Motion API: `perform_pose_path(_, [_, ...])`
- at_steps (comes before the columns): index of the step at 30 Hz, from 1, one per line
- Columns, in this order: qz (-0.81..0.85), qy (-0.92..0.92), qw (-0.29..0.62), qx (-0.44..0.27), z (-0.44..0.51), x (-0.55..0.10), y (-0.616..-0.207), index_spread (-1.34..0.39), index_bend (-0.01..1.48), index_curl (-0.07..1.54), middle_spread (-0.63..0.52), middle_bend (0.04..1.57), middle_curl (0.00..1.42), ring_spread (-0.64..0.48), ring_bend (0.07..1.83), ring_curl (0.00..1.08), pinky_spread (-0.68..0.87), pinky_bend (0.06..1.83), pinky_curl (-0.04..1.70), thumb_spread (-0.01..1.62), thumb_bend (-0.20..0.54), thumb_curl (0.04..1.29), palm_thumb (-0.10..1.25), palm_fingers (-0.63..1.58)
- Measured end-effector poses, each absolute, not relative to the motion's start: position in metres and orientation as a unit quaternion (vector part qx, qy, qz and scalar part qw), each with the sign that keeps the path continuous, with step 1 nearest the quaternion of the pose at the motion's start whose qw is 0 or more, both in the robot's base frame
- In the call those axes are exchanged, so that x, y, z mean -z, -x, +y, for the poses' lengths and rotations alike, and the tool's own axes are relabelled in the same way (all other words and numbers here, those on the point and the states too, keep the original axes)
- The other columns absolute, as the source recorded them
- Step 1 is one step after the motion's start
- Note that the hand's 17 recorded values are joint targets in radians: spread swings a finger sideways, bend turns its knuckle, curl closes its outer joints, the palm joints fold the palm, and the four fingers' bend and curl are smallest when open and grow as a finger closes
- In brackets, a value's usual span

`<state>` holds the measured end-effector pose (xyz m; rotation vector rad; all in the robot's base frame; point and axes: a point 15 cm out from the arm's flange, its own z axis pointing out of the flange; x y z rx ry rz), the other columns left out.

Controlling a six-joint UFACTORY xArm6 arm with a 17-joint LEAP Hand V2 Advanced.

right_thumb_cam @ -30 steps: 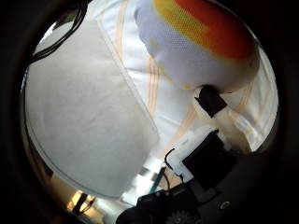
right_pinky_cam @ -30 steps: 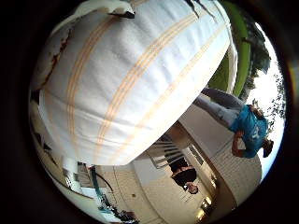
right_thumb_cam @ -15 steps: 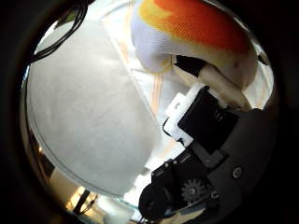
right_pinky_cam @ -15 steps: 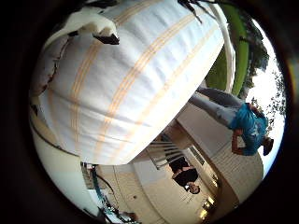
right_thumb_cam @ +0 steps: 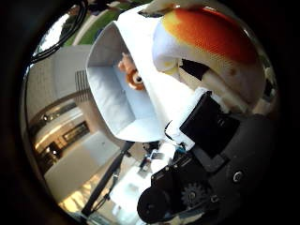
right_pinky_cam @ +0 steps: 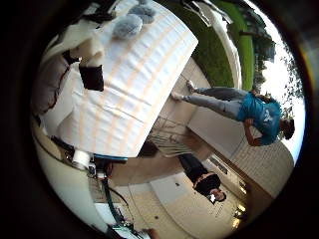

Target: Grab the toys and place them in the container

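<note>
An orange, yellow and white plush toy sits tight against the palm, and my hand is shut on it, with a black fingertip pressed into its underside. Beside it stands a pale fabric container, open, with a small orange plush toy lying inside. Another finger, white with a black tip, hangs over the striped white tablecloth. A grey fluffy toy lies at the far end of that cloth.
The table's edge drops to a paved floor, with a metal grate below it. A lawn lies beyond the table. A black stand leg runs under the container.
The views have pulled away from the tablecloth, so the hand has risen with the plush toy held in it. The container with the orange toy inside and the grey toy have come into sight.
</note>
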<state>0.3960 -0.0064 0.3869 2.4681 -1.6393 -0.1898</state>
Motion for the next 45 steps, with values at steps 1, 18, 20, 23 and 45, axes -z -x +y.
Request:
perform_pose_path(1, [-0.544,-0.834,0.075,0.056,0.004,-0.398,-0.392,-0.9,0.73,0.15,-0.26,1.13,1.08,-0.1,1.45,0.83,0.16,1.5,0.74,1.22,-0.015,0.61,0.99,0.8])
perform_pose_path(18, [-0.431,-0.895,0.047,0.106,0.169,-0.36,-0.379,-0.85,0.9,0.23,-0.24,1.13,1.08,-0.07,1.45,0.8,0.16,1.44,0.85,1.23,-0.029,0.59,0.88,0.68])
perform_pose_path(20, [-0.43,-0.894,0.054,0.113,0.172,-0.349,-0.382,-0.65,0.82,0.24,-0.2,0.91,0.99,-0.02,1.34,0.75,0.19,1.41,0.84,1.23,-0.033,0.57,0.85,0.36])
perform_pose_path(23, [-0.419,-0.895,0.078,0.135,0.179,-0.323,-0.382,-0.45,0.74,0.26,-0.13,0.62,0.84,0.06,1.19,0.7,0.24,1.28,0.82,1.23,-0.03,0.55,0.82,-0.08])
perform_pose_path(45, [-0.511,-0.852,-0.075,0.086,0.081,-0.353,-0.482,-0.35,0.2,0.23,0.06,0.17,0.35,0.27,0.41,0.31,0.42,0.53,0.36,1.17,-0.028,0.4,0.7,0.08])
